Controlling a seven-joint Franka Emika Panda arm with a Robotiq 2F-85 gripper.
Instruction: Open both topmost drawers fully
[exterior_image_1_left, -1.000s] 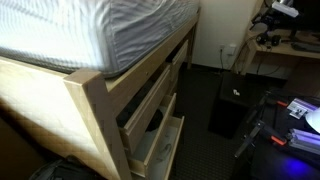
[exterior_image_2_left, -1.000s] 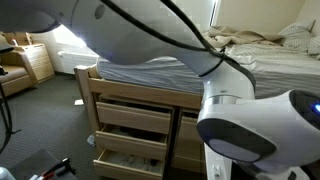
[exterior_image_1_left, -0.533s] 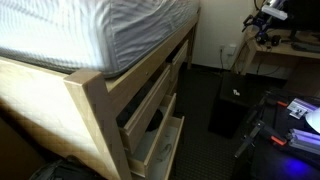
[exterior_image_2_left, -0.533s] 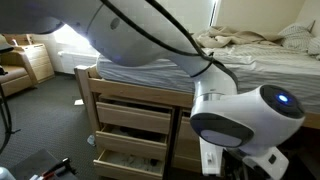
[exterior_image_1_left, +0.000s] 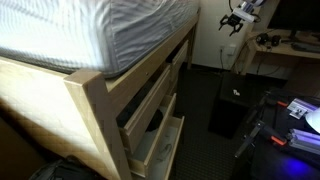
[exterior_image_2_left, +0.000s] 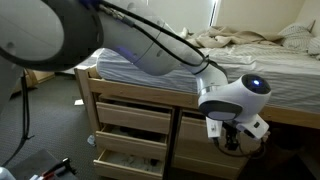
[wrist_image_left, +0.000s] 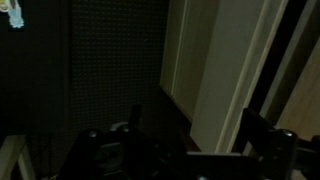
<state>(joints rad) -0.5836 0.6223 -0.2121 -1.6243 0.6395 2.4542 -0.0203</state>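
Note:
The left topmost drawer (exterior_image_2_left: 135, 117) is pale wood under the mattress and stands a little out of the bed frame; it also shows in an exterior view (exterior_image_1_left: 150, 98). The right topmost drawer (exterior_image_2_left: 192, 124) is beside it, partly hidden by my arm. My gripper (exterior_image_2_left: 233, 142) hangs in front of the right column of drawers, apart from them. It also shows small and far back in an exterior view (exterior_image_1_left: 238, 17). In the dark wrist view the two fingers of my gripper (wrist_image_left: 190, 135) stand apart with nothing between them, facing a pale wood panel (wrist_image_left: 212, 80).
The lowest left drawer (exterior_image_2_left: 125, 162) is pulled well out, as an exterior view also shows (exterior_image_1_left: 160, 145). A mattress (exterior_image_1_left: 90, 30) lies on the frame. A dark box (exterior_image_1_left: 228, 108) stands on the floor near a desk (exterior_image_1_left: 285, 50). A small dresser (exterior_image_2_left: 35, 62) stands at the far left.
My arm has swung away from the near camera toward the right drawers, and the gripper has moved left in the side view. The drawers have not moved.

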